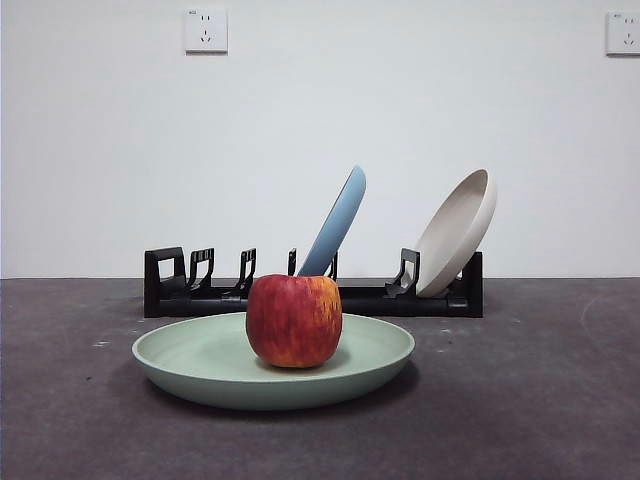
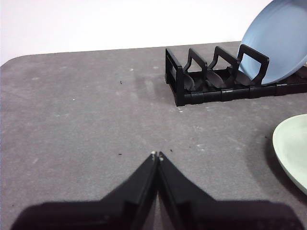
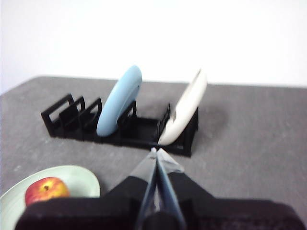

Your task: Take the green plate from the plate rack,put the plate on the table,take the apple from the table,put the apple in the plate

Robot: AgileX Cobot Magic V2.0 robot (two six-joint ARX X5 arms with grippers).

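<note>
Front view shows the apple [image 1: 294, 321] sitting upright in the green plate [image 1: 190, 358], which lies flat on the counter [image 1: 560, 400]. Behind stands the plate rack [image 1: 165, 285], holding a tilted blue plate [image 1: 338, 222] and a cream plate [image 1: 458, 232]. Both the left pincer [image 2: 156, 154] and right pincer [image 3: 155, 150] are pressed together, empty, above the counter.

Left gripper [image 2: 157, 154]: jaws pressed together, tips meeting, nothing between them, above bare table [image 2: 86, 115]. Plate rack [image 2: 225, 79] well beyond the tips, near holders vacant. Light blue plate [image 2: 280, 40] leans in a farther slot, cut off by the frame. Green plate [image 2: 292, 148]: only a rim segment visible, apparently flat on the table, apart from the rack.
</note>
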